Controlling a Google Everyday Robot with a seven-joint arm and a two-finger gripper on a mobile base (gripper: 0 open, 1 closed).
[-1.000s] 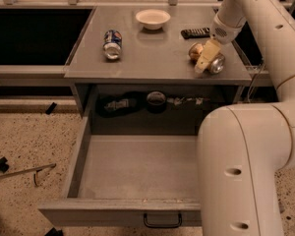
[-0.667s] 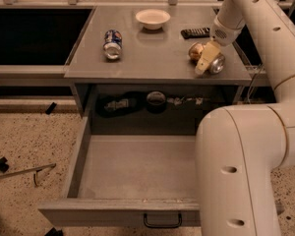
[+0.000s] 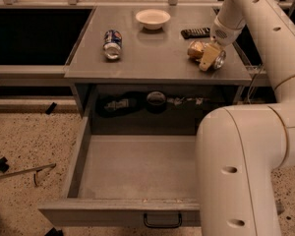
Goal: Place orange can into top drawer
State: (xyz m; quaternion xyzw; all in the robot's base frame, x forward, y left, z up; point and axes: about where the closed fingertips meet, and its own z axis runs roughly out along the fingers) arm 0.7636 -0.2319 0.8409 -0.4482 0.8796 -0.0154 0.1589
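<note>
The drawer [image 3: 81,154] stands pulled open below the desk [image 3: 152,63]. On the desk, a blue can [image 3: 112,43] lies on its side at left, a white bowl [image 3: 153,17] sits at the back, and a black remote [image 3: 195,32] lies further right. The orange can [image 3: 195,49] lies on its side near the right edge, the end effector [image 3: 209,58] down on it; whether it grips cannot be told.
</note>
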